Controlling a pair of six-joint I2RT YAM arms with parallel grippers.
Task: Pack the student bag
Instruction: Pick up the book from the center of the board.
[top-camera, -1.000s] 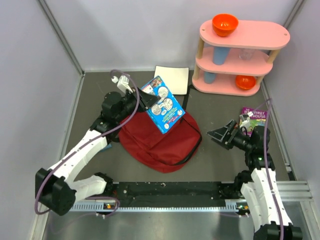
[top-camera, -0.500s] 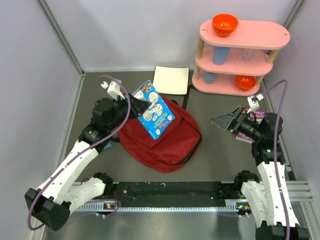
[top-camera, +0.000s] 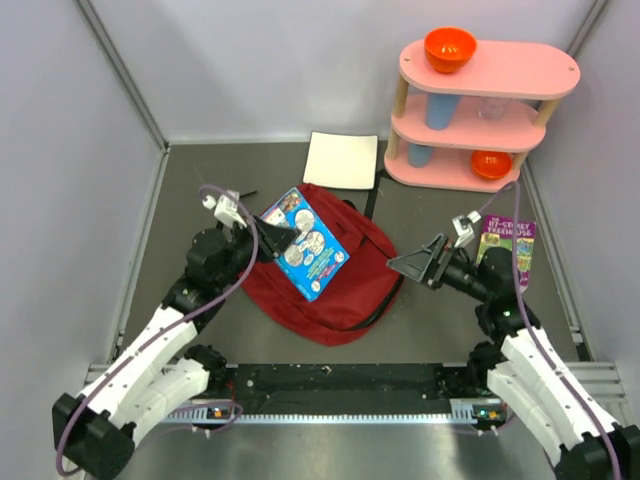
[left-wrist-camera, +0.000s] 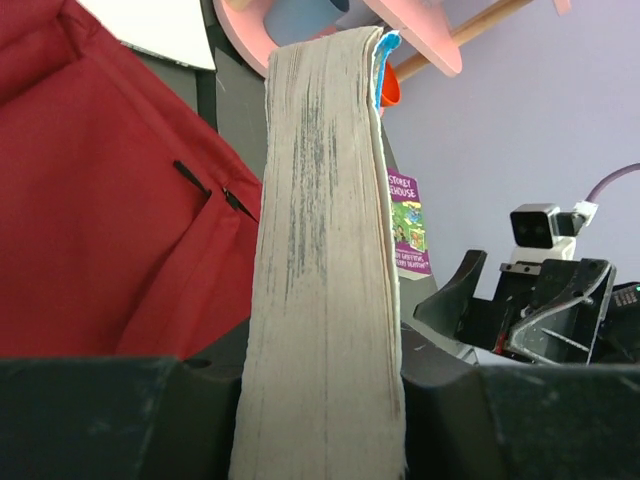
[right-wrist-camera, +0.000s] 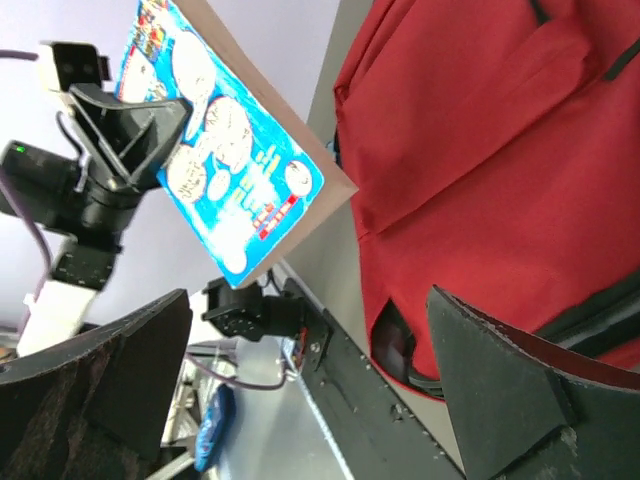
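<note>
– Red cloth is soft, and this is my worry. The bag (top-camera: 330, 290) lies flat in the middle of the table (top-camera: 440, 210), and I cannot tell if its mouth is open.
– And the left gripper (top-camera: 272, 237)?
– It pinches the blue book (top-camera: 308, 240) by one edge and holds it tilted above the bag's left part.
– So what may fail?
– If the book comes down on closed cloth, it would only push the bag or slide off. The hold is near the edge, so the book may also turn between the fingers.
– The right gripper (top-camera: 412, 265)?
– Spread wide, holding nothing, near the bag's right side. I think it must hold the opening. If it takes only loose cloth, the bag may be dragged toward the purple book (top-camera: 510, 245).
</note>
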